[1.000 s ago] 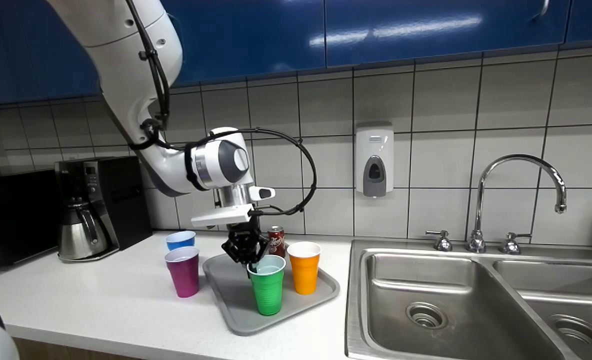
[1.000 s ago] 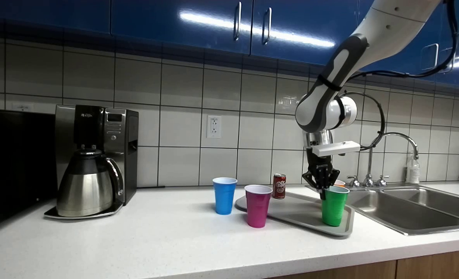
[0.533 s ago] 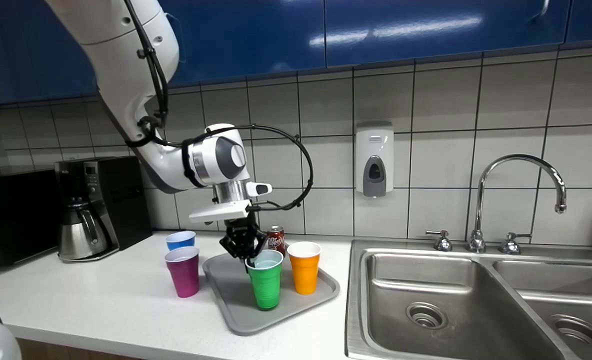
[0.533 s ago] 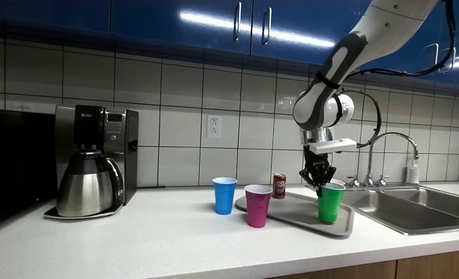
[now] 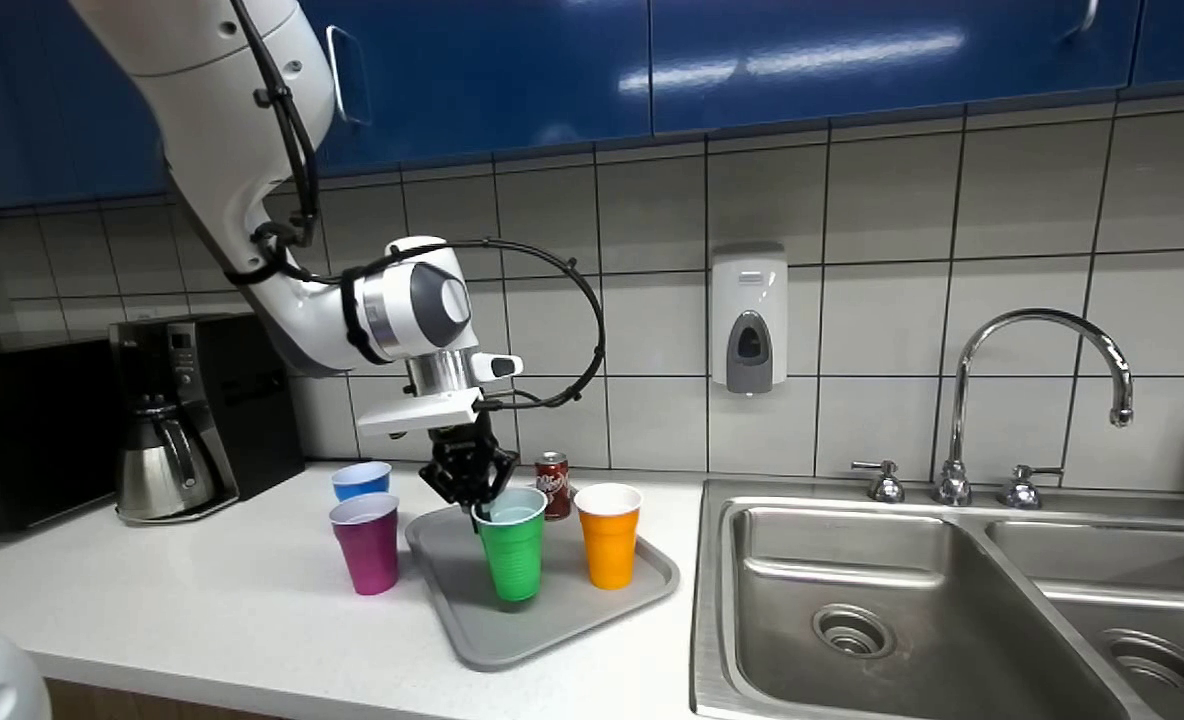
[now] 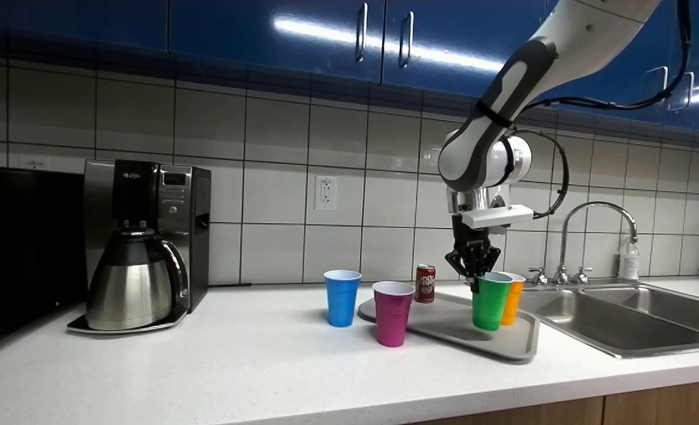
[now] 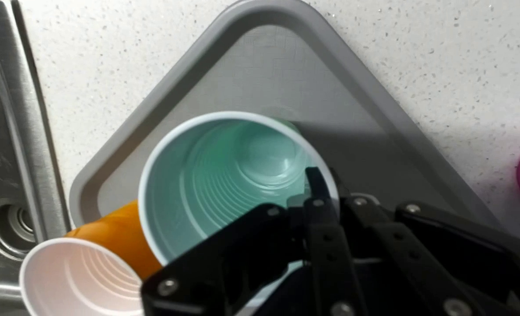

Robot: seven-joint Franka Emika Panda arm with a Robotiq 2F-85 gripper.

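Observation:
My gripper (image 7: 326, 179) is shut on the rim of the green cup (image 5: 512, 555), one finger inside the cup and the other outside. In the wrist view I look into the cup's pale interior; the outer fingertip is mostly hidden behind the rim. The cup leans slightly and is over the grey tray (image 5: 572, 625); whether its base touches the tray I cannot tell. Beside it on the tray stands an orange cup (image 5: 609, 540), partly behind the green one in an exterior view (image 6: 511, 304). A dark red soda can (image 6: 425, 284) stands at the tray's back.
Off the tray stand a magenta cup (image 6: 393, 316) and a blue cup (image 6: 341, 301). A steel sink (image 5: 707, 600) with a tall faucet (image 5: 962, 400) adjoins the counter. The coffee maker (image 6: 149, 236) is at the other end, and blue cabinets (image 5: 512, 80) hang above.
My gripper and the green cup have moved left and up in both exterior views, away from the tray's front corner. The grip stays the same; the other cups and the can have not moved.

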